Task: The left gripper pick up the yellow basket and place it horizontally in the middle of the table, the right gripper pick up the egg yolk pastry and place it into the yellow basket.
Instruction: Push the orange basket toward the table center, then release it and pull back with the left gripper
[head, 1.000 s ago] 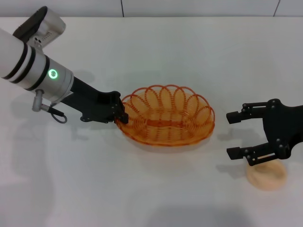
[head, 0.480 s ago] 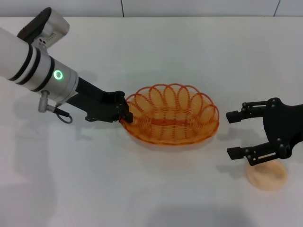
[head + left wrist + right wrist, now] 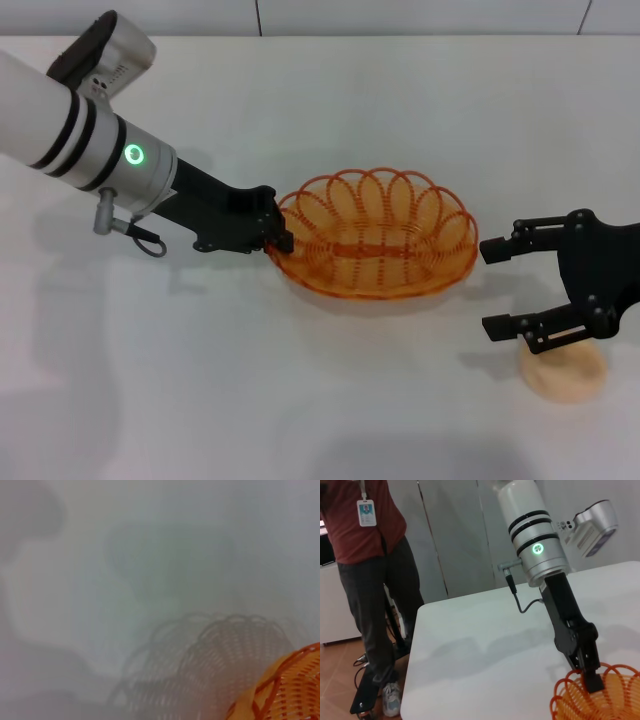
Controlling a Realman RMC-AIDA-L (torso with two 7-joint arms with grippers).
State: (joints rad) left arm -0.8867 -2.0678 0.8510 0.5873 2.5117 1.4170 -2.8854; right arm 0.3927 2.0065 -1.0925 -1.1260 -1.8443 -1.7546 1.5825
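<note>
Left gripper (image 3: 283,243) pinched on the yellow basket (image 3: 378,246) rim's left end, long axis crosswise mid-desk (image 3: 320,400); right gripper (image 3: 500,286) spread above the egg yolk pastry (image 3: 563,371)

yellow basket (image 3: 378,235) mid-table (image 3: 300,400), egg yolk pastry (image 3: 563,373) right

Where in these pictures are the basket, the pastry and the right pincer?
basket (image 3: 375,240): head view, on its woven floor.
pastry (image 3: 566,375): head view, on its domed top.
right pincer (image 3: 493,287): head view, midway between its open fingertips.
</note>
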